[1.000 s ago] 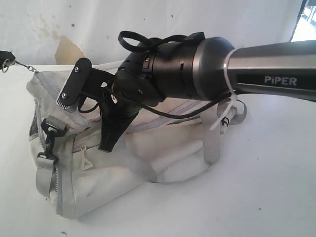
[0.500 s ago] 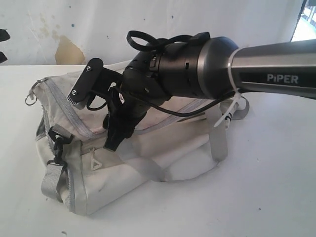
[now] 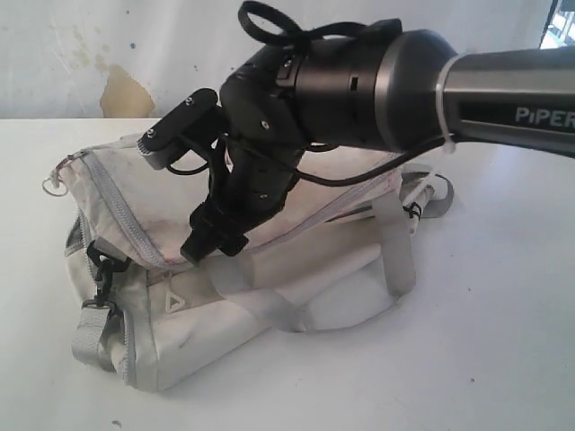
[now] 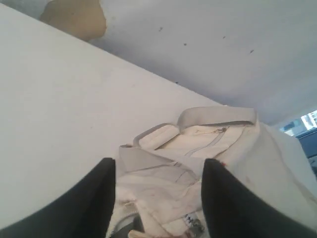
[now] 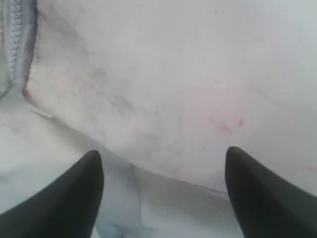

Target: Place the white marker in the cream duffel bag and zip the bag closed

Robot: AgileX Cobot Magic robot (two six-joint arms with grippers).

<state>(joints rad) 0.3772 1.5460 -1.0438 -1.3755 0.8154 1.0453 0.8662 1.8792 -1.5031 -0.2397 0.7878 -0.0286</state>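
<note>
Nearest, the end of the cream duffel bag (image 3: 314,269) sags on the white table (image 3: 485,341). It is soft, creased, smudged fabric, with a flat grey webbing strap (image 3: 90,332) hanging from a black clip (image 3: 101,269) and a small triangular pull (image 3: 172,301) on the side pocket. A light grey toothed zipper (image 3: 121,211) runs over the top of the bag and looks drawn together, so nothing inside shows. The white marker appears in no view, and whether it lies in the bag cannot be told. A metal ring (image 3: 49,186) sits at the bag's far left corner. Above the middle of the bag hangs the right gripper (image 3: 178,197), matte black and hard-edged. Its jaws are spread wide with nothing between them, over pink-flecked cloth in the wrist view. The left gripper (image 4: 158,166) shows only in its own wrist view. Its two dark fingers (image 4: 99,198) are parted and empty, with the bag's folded flaps and webbing beyond them. Farthest back stands a pale wall (image 3: 135,36) with a tan peeled patch (image 3: 126,90).
</note>
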